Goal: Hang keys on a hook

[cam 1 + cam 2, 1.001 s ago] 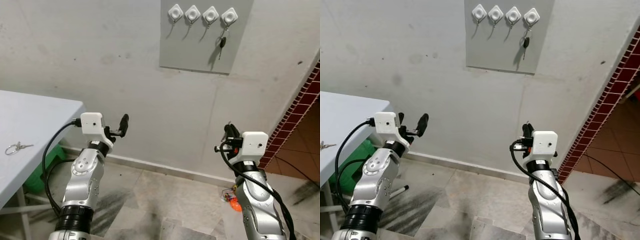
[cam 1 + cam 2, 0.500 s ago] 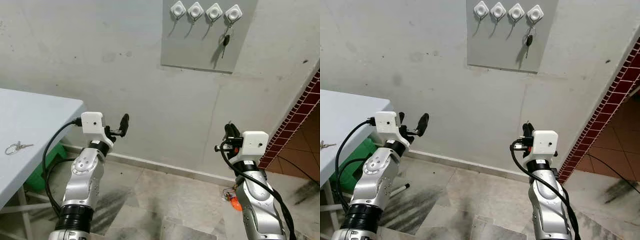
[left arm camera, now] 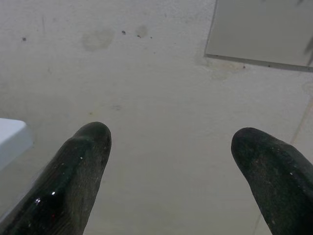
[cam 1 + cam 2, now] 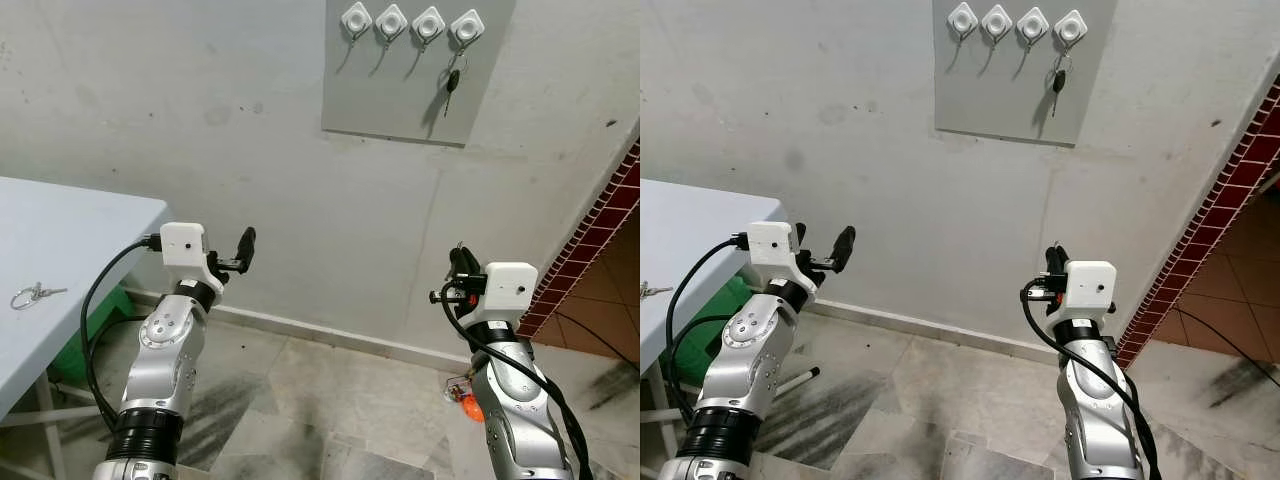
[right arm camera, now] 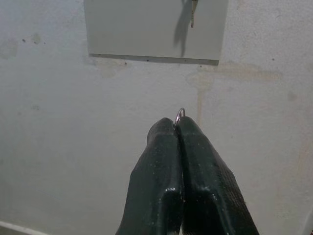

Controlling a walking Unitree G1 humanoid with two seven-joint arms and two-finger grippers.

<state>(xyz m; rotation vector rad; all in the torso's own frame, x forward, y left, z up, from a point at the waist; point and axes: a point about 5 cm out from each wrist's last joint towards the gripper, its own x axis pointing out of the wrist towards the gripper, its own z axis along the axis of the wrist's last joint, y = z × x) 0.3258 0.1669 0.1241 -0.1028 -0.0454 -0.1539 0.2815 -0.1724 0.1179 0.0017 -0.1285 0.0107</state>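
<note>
Four white hooks (image 4: 390, 20) sit in a row on a grey panel (image 4: 395, 105) high on the wall. A dark key (image 4: 452, 85) hangs from the rightmost hook (image 4: 466, 26). My right gripper (image 4: 458, 262) is raised well below the panel. It is shut on a key ring, whose thin silver loop (image 5: 180, 116) peeks out between the fingertips. My left gripper (image 4: 240, 248) is open with nothing between its fingers (image 3: 88, 147) and points at the bare wall. Another set of keys on a ring (image 4: 30, 295) lies on the white table (image 4: 90, 230) at the left.
A red brick pillar (image 4: 600, 215) borders the wall on the right. A small orange object (image 4: 468, 405) lies on the tiled floor by the skirting. Something green (image 4: 75, 350) stands under the table.
The camera tilted a little, so the hook panel sits slightly higher in the picture than a second ago. My left arm drifted slightly left. The right gripper still holds the ring.
</note>
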